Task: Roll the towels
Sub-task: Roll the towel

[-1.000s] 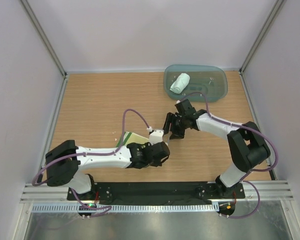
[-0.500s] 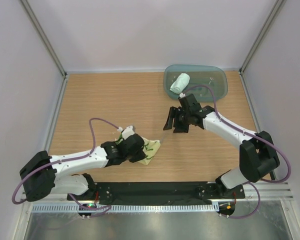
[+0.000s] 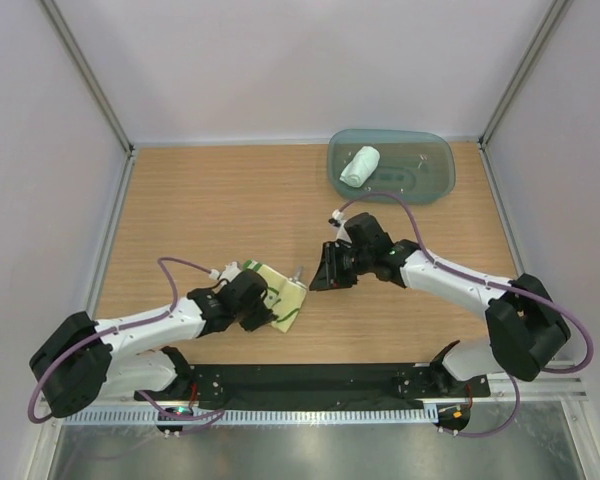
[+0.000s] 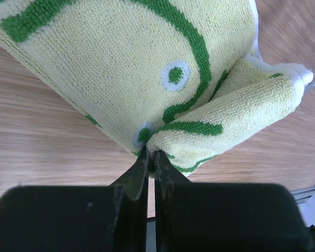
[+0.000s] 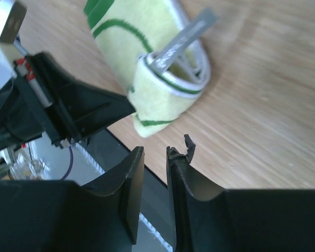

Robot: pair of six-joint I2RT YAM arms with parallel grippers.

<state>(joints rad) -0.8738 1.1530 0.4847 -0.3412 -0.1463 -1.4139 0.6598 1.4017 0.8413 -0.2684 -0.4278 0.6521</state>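
Towels number two, and they stand at different stages. The pale yellow towel [image 3: 285, 299] with green line drawings lies on the tabletop [image 3: 190, 210] left of centre and toward the near edge, doubled over on itself, with one end folded back into a loose, flattened loop rather than a tight roll. A grey tag [image 5: 181, 41] sticks out of that folded end. The left gripper [image 4: 151, 156] has its jaws pressed together on the near fold of this towel, pinching the cloth between them. The right gripper [image 5: 153, 157] hangs just beside the towel's right end, not touching it, with only a narrow gap between its jaws and nothing in that gap. The plain mint-white towel [image 3: 360, 165] lies well apart at the far right, already a compact roll resting in the left part of the translucent teal tray [image 3: 435, 186]. By the look of it, about half the task is done: the white towel is rolled and put away. The yellow one has to be rolled up properly and probably set in the tray beside the other. The count is two towels, one tray and two grippers.
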